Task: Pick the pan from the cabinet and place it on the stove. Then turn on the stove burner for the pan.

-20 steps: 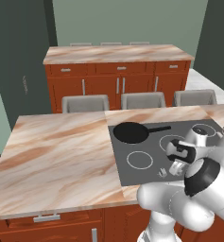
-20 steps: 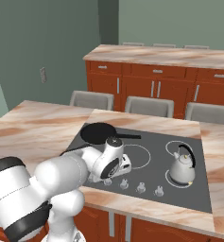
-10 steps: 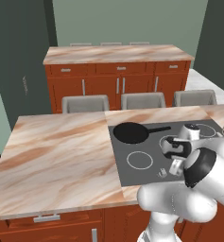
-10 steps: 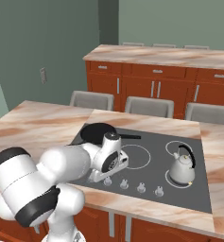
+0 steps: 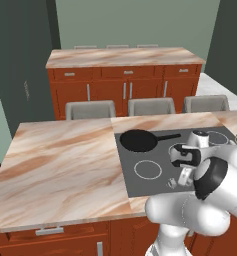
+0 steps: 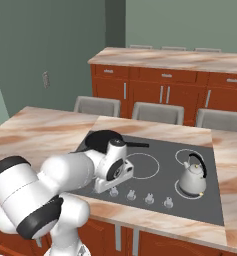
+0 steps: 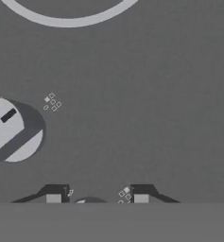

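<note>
Black pan [image 5: 139, 140] sitting on stove [image 5: 155, 180] beyond hand [image 7: 97, 198]; hand hovering over knob row, fingers apart, straddling knob [image 7: 89, 202], second knob [image 7: 12, 130] beside.

Grey-green walls [image 5: 135, 25] close the room, with a darker panel [image 5: 20, 60] at nine o'clock. A marble-topped bench [image 5: 60, 165] fills the foreground. Three grey chair backs [image 5: 150, 106] line its far edge at twelve o'clock. Behind them stands a second marble-topped counter [image 5: 125, 56] on reddish-brown drawers and doors with silver handles [image 5: 125, 91].
</note>
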Available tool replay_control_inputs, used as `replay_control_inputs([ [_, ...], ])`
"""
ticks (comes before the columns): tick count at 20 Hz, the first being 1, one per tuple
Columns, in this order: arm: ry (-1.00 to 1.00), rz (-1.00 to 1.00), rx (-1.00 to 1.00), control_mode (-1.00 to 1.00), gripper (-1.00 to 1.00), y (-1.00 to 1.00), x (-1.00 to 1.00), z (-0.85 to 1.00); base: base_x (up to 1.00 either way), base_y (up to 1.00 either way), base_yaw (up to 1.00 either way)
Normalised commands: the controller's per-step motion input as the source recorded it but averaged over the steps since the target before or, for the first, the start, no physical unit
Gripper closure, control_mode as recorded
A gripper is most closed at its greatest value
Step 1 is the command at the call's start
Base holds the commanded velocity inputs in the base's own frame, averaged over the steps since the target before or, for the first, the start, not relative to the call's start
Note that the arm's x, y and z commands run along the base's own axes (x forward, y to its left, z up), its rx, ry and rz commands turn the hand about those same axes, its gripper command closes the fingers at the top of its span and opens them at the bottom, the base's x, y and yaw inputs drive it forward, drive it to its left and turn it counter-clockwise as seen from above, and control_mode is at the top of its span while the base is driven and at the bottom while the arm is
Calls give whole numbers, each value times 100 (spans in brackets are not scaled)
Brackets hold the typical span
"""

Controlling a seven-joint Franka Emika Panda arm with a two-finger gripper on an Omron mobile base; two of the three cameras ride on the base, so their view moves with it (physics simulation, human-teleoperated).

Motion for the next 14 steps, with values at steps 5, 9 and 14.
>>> replay_control_inputs([
  [5,0,0,0,-100,100,-24,-47,-3,0,0,0],
  [9,0,0,0,-100,100,-31,-45,-9,0,0,0],
  [14,5,3,-9,-100,100,-20,-55,-55,0,0,0],
])
